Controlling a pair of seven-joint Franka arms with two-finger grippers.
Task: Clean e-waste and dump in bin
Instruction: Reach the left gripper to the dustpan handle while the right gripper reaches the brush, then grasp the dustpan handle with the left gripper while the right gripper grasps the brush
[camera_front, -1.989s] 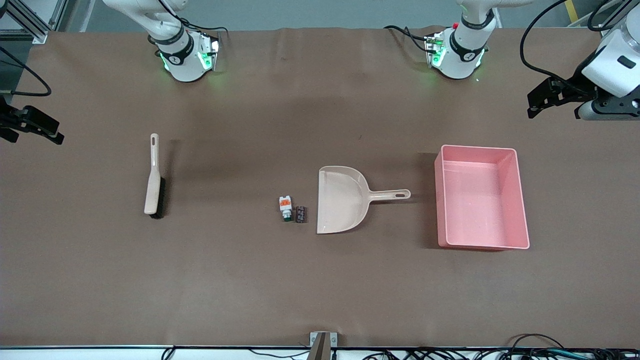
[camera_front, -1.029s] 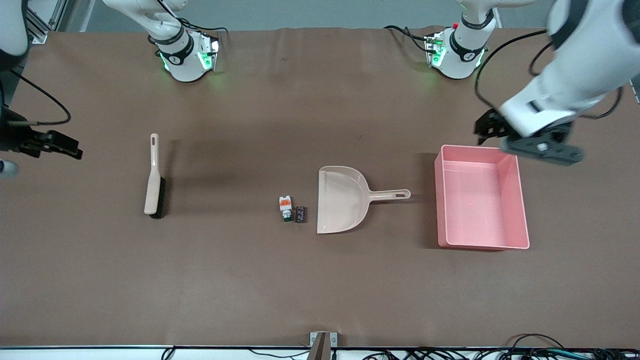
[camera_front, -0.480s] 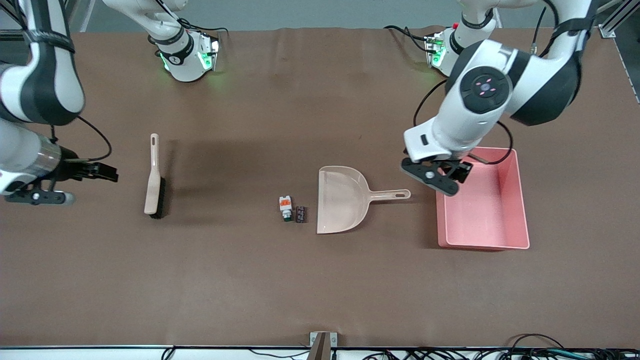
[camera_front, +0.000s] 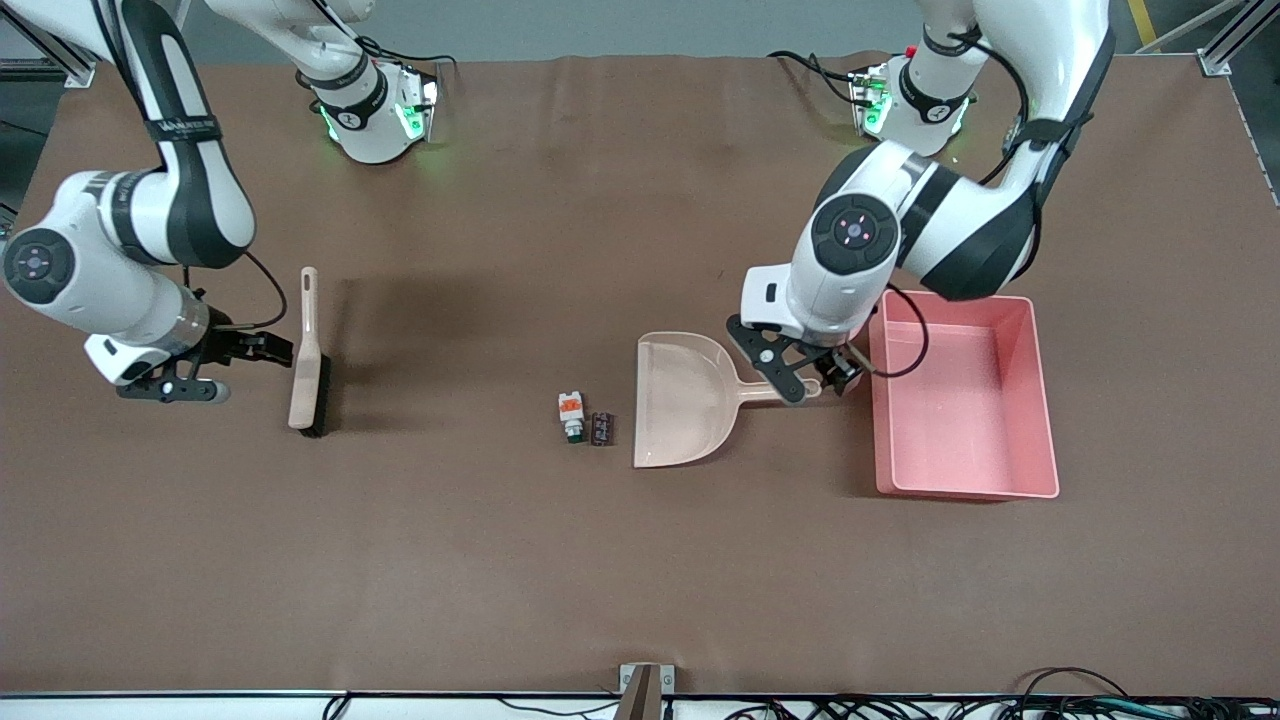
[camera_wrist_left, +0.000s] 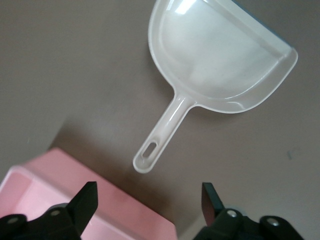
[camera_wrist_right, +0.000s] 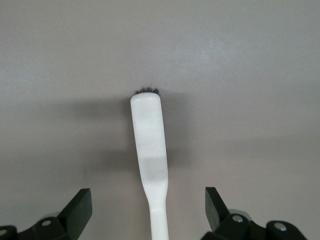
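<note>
Beige dustpan (camera_front: 685, 398) mouth faces e-waste (camera_front: 585, 417) at 9 o'clock; left gripper (camera_wrist_left: 146, 202) over its handle and right gripper (camera_wrist_right: 148, 214) over brush (camera_front: 307, 352), both released, ready to grab.

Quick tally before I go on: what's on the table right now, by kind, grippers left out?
E-waste parts: 2, white part and dark block
Dustpan: 1
Brush: 1
Pink bin: 1
Total: 5
</note>
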